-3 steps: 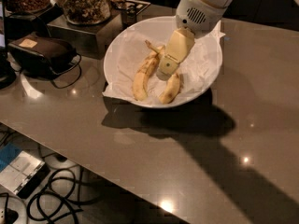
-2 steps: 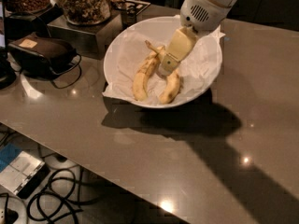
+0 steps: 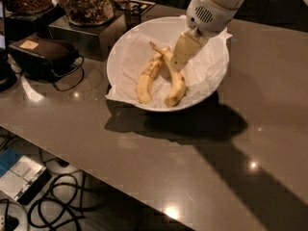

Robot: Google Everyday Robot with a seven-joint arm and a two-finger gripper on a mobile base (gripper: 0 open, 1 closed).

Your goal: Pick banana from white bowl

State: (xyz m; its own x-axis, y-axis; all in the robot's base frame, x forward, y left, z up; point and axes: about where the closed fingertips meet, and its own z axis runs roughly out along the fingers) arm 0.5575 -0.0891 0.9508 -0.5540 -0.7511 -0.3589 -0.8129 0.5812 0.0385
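The white bowl (image 3: pixel 211 83) stands on the grey table, lined with crumpled white paper. Two bananas lie in it side by side. The banana (image 3: pixel 176 86), longer and more curved with a long stem pointing up-left, lies on the right. A shorter, stubbier banana (image 3: pixel 147 80) lies to its left. My gripper (image 3: pixel 177 64) reaches down from the upper right into the bowl, and its cream tip is at the upper part of the curved banana, just below the stem. It hides part of that banana.
Glass jars of snacks (image 3: pixel 86 3) stand on a metal box (image 3: pixel 79 35) behind the bowl at the left. A dark case (image 3: pixel 43 56) with a cable lies at far left. The table's front edge runs diagonally, with cables (image 3: pixel 57 208) on the floor below.
The arm's wrist shifted slightly; the gripper tip has moved a little too, uncovering more of the right banana. Neither banana nor the bowl has moved.
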